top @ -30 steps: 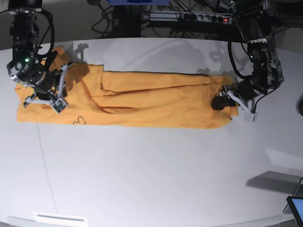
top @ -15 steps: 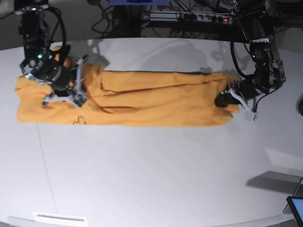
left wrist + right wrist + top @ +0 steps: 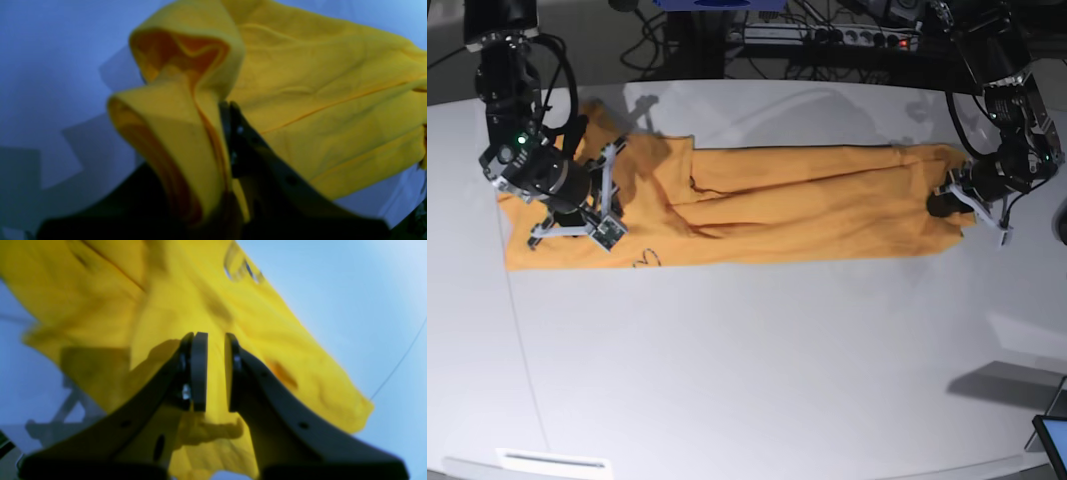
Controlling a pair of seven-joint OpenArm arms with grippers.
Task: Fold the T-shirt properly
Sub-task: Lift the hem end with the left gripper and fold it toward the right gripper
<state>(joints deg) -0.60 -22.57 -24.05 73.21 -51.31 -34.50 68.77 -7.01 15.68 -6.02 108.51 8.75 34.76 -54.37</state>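
Note:
The orange-yellow T-shirt (image 3: pixel 787 215) lies in a long band across the white table (image 3: pixel 777 380), its dark heart mark (image 3: pixel 645 260) near the front left edge. On the base view's right, my left gripper (image 3: pixel 939 204) is shut on the shirt's end. The left wrist view shows bunched cloth (image 3: pixel 186 133) pinched in that gripper (image 3: pixel 224 140). My right gripper (image 3: pixel 607 222) hovers over the other end on the base view's left. In the right wrist view, yellow cloth (image 3: pixel 300 350) shows between its close-set fingers (image 3: pixel 216 373), with the heart mark (image 3: pixel 242 268) beyond.
A power strip and cables (image 3: pixel 827 35) run behind the table's far edge. A screen corner (image 3: pixel 1052 440) pokes in at the front right. A white label (image 3: pixel 552 462) sits at the front left edge.
Both arms have moved toward the base view's right, the left one dragging the T-shirt along. The shirt's left end has come in from the table's edge and the band is pulled straighter.

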